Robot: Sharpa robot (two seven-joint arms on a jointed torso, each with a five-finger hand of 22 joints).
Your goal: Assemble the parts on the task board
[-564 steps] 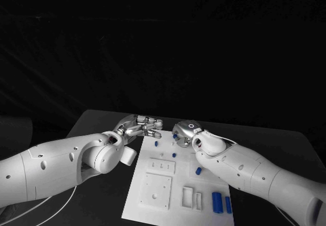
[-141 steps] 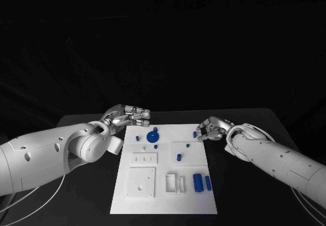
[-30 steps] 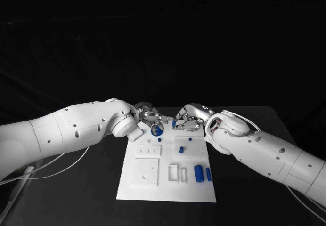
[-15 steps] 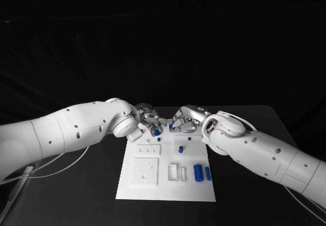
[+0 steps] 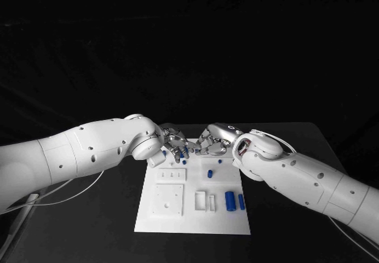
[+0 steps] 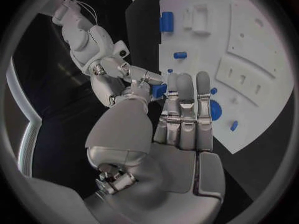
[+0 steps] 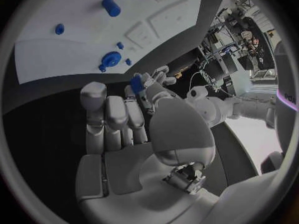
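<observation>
Both hands meet over the task board's [image 5: 189, 219] twelve o'clock end. The left hand [image 5: 175, 143] and right hand [image 5: 212, 141] both touch one small blue part [image 6: 159, 90] with their fingertips, remaining fingers extended together.

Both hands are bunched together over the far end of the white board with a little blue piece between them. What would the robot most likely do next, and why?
Probably finish passing the small blue part from one hand to the other. The left hand and right hand meet fingertip to fingertip above the far end of the task board, both touching the part. Which hand truly holds it cannot be told, so one should probably let go only once the other grips firmly.
</observation>
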